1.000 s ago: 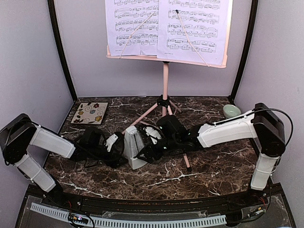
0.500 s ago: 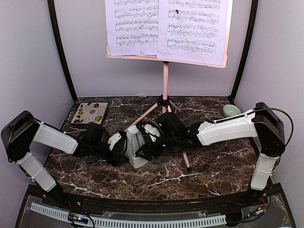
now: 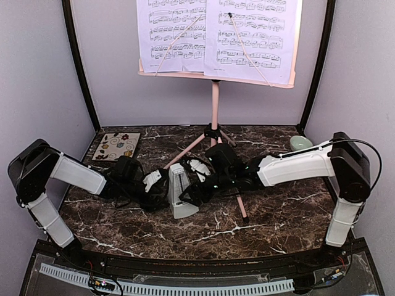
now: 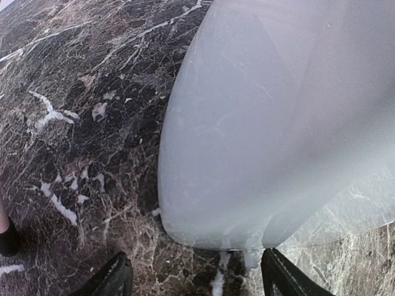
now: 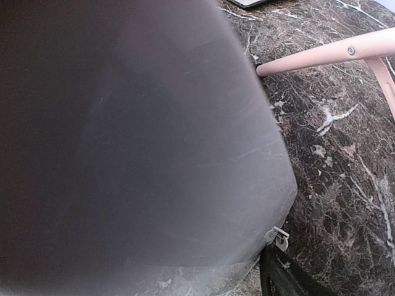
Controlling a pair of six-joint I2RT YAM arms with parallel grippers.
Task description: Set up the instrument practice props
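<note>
The light-grey pyramid metronome [image 3: 181, 196] stands on the marble between both arms. My left gripper [image 3: 162, 185] reaches it from the left. In the left wrist view its fingers [image 4: 114, 279] stand wide apart, and the metronome [image 4: 278, 123] sits just ahead of them with a gap on the left side. My right gripper [image 3: 196, 180] is against the metronome's right side. The metronome [image 5: 154, 154] fills the right wrist view. Only one finger [image 5: 281, 277] shows there, beside a small metal clip at the base. The pink music stand [image 3: 215, 105] carries the sheet-music pages [image 3: 216, 34] behind.
A floral tile [image 3: 116, 147] lies at the back left and a pale-green bowl [image 3: 300, 143] at the back right. The stand's pink legs [image 3: 237, 200] spread over the marble just behind and right of the metronome. Walls close in on three sides.
The left arm has stretched further right and the right gripper has shifted slightly. The metronome has moved a little right between them and still stands upright.
</note>
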